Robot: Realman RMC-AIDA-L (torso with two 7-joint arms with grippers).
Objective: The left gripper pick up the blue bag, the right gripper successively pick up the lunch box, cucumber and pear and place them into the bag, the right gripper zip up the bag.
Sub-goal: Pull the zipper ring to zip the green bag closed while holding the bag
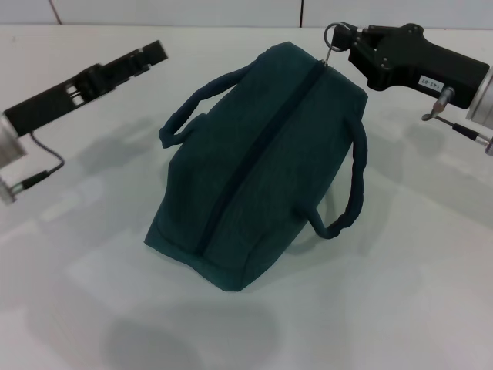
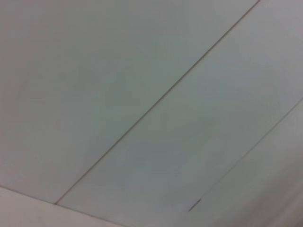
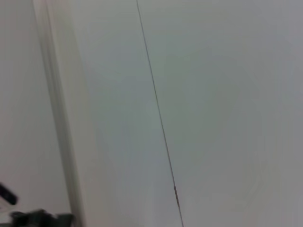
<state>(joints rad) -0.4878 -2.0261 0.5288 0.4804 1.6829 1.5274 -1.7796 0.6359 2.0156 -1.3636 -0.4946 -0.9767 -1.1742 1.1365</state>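
The blue bag (image 1: 262, 169) lies on the white table (image 1: 400, 293), its zip line (image 1: 266, 135) closed along the top and both loop handles hanging at its sides. My right gripper (image 1: 348, 40) is at the bag's far right end, shut on the ring zip pull (image 1: 333, 34). My left gripper (image 1: 154, 52) hovers to the left of the bag, apart from it and holding nothing. The lunch box, cucumber and pear are not in view. The wrist views show mostly white panels with thin seams.
The back wall (image 1: 177, 11) rises behind the table's far edge. A dark object (image 3: 38, 218) shows at the edge of the right wrist view; I cannot tell what it is.
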